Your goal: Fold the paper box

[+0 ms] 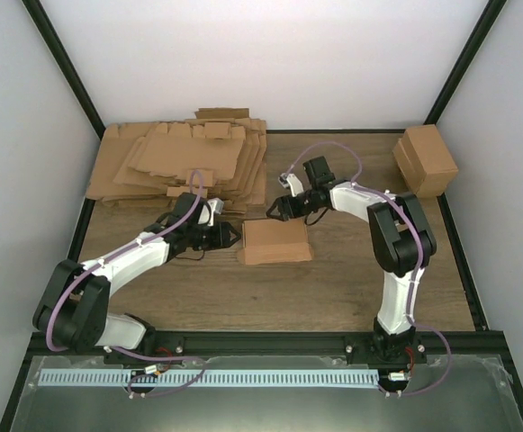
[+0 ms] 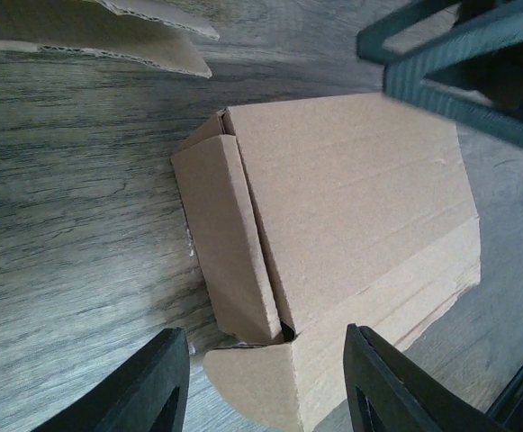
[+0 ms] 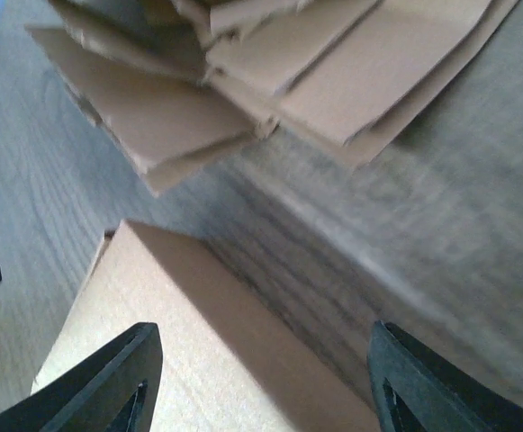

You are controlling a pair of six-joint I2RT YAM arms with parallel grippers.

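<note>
The paper box [image 1: 276,241] is a small brown carton lying mid-table between both arms. In the left wrist view the paper box [image 2: 351,225] shows a folded side flap and a rounded tab sticking out at its near corner. My left gripper [image 1: 228,236] is open at the box's left end; its fingertips [image 2: 157,387] straddle that corner without touching it. My right gripper [image 1: 275,210] is open just above the box's far edge. In the right wrist view the paper box [image 3: 180,351] lies below the open fingers [image 3: 121,378].
A thick pile of flat brown cardboard sheets [image 1: 184,162] lies at the back left, its edges showing in the right wrist view [image 3: 270,72]. Another blocky brown carton [image 1: 426,159] stands at the back right. A black frame rail runs along the near edge.
</note>
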